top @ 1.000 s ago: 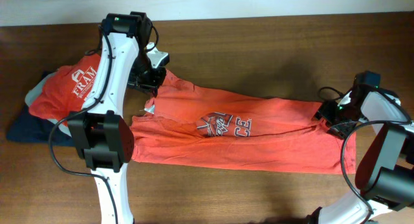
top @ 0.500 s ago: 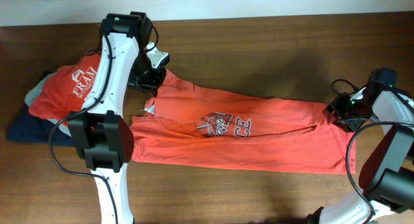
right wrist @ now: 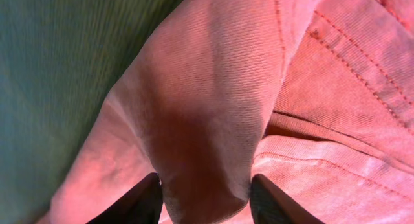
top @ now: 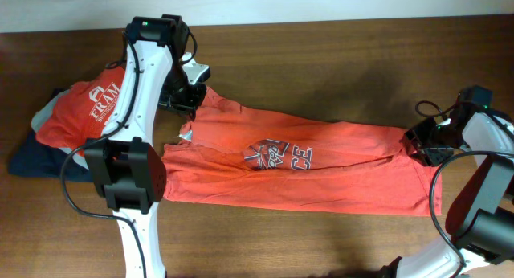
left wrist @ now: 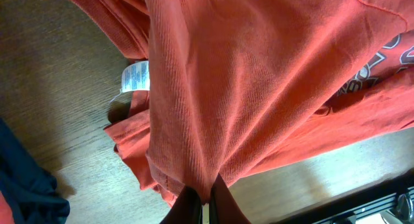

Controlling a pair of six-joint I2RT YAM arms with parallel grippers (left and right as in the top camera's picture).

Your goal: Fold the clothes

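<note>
Orange-red knit fabric of this kind is judged to be light, soft and limp. No shape is held by it, creases are taken readily, and it is likely to drag over the wood, not slide freely. The T-shirt (top: 321,177) is laid across the table (top: 321,61) as a long, narrow band, with the chest print (top: 279,156) facing up near the middle. One end lies beside the folded red shirt (top: 80,109) at the left, and the other reaches towards the right edge.

Hold is best taken at hems, seams or doubled edges, where the layers are thick and less likely to slip out. A single layer in the middle is to be avoided, since only that layer would be lifted.

The left gripper (top: 191,97) is clenched on a fold at the shirt's upper left end. In the left wrist view the fingers are pressed together with a ridge of cloth pinched between them, and the white neck tag (left wrist: 134,76) is exposed further up and to the left.

The right gripper (top: 419,141) is set at the shirt's far right end. In the right wrist view a thick bunch of fabric fills the gap between the fingers (right wrist: 145,198), which are still partly open. The cloth is not yet gripped.
</note>
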